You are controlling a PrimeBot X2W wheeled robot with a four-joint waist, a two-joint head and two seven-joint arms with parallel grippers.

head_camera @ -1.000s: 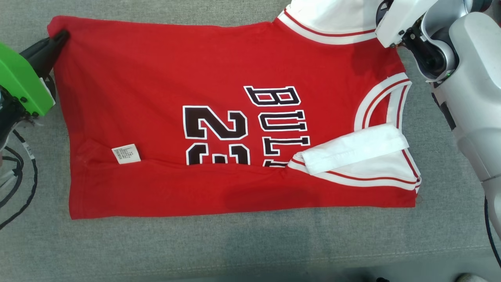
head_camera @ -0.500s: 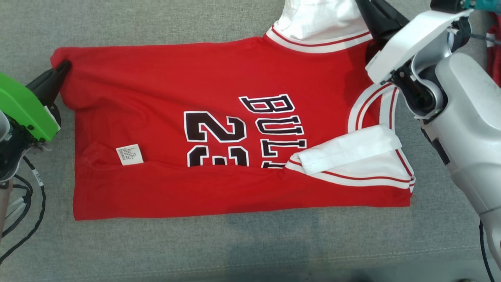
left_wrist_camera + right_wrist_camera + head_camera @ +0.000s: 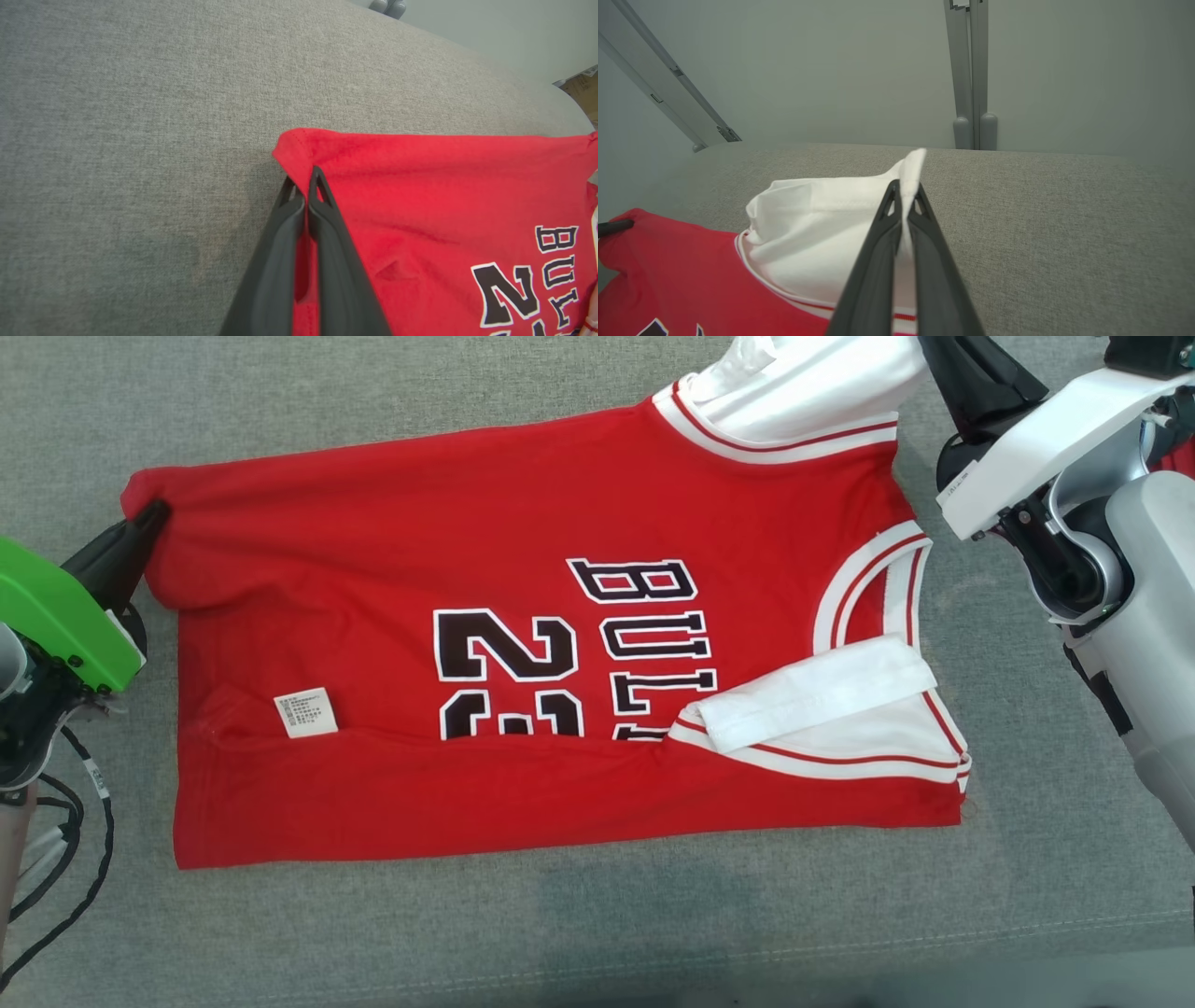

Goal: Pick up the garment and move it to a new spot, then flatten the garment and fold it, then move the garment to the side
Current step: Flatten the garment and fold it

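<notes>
Garment (image 3: 523, 569), a red jersey with white trim, lies spread across the grey cloth-covered bench (image 3: 597, 933), its hem to the left and its neck and shoulders to the right. Black lettering (image 3: 649, 635) and a number (image 3: 504, 649), both edged in white, run across its middle. A strip of red along the near side is folded over and covers the near part of them. A white label (image 3: 305, 712) sits at the edge of that fold, toward the left. On the near right, the near sleeve (image 3: 812, 695), white, lies folded flat over the armhole trim.

The left pincer (image 3: 149, 518) is clenched on the garment's far-left corner. The left wrist view shows its two dark fingers (image 3: 336, 261) pressed together with red cloth caught between them, and the corner puckers just past the tips. Its green housing (image 3: 56, 607) sits at the left edge, off the cloth.

The right pincer (image 3: 906, 193) is clenched on the edge of the far sleeve (image 3: 812, 383), white cloth at the garment's far-right corner. A tongue of it stands up between and beyond the tips, and the rest bunches loosely above the red-and-white trim. The pale right forearm (image 3: 1046, 439) reaches in from the right edge. Beyond the bench's far edge, grey metal posts (image 3: 971, 70) stand against a plain wall.
</notes>
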